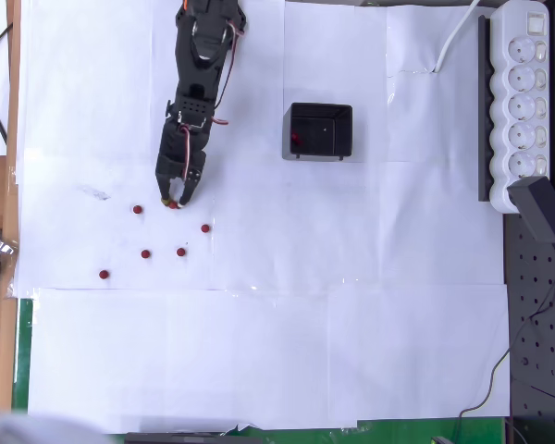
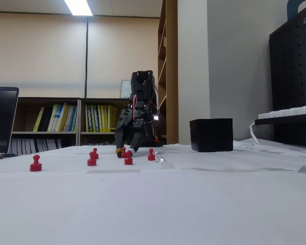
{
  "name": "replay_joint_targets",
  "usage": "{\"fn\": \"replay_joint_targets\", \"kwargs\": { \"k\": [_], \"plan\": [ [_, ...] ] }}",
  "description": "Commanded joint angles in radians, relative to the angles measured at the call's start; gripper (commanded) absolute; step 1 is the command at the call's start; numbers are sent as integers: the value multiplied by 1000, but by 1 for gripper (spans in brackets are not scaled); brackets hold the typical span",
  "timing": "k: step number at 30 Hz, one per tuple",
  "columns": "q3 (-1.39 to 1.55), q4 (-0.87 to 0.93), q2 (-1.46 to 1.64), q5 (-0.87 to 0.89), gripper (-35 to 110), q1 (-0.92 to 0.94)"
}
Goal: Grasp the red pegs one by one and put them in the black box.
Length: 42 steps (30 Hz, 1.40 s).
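Red pegs [image 1: 145, 252] cluster near the bench's left edge; your pincer [image 1: 175, 200] straddles one, jaws apart, not yet clamped.

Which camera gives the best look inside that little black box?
The overhead view. It looks straight down into the black box, so its open top and dark interior show, with a small reddish spot near the left wall. The fixed view sits low on the table and shows the box from the side, a plain black wall.

Bright, even light from a ceiling lamp [image 2: 79, 7]; white paper [image 1: 259, 351] faintly glary, shadows soft, foreground blurred.
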Motion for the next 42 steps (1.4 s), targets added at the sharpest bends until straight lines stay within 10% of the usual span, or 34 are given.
{"fn": "replay_joint_targets", "kwargs": {
  "k": [1,7,13,42],
  "plan": [
    [216,658,-196,-84,0,-61],
    [666,1339,-262,-285,0,-296],
    [1046,1577,-222,-520,0,-588],
    [879,1330,156,-721,9,-989]
  ]
}}
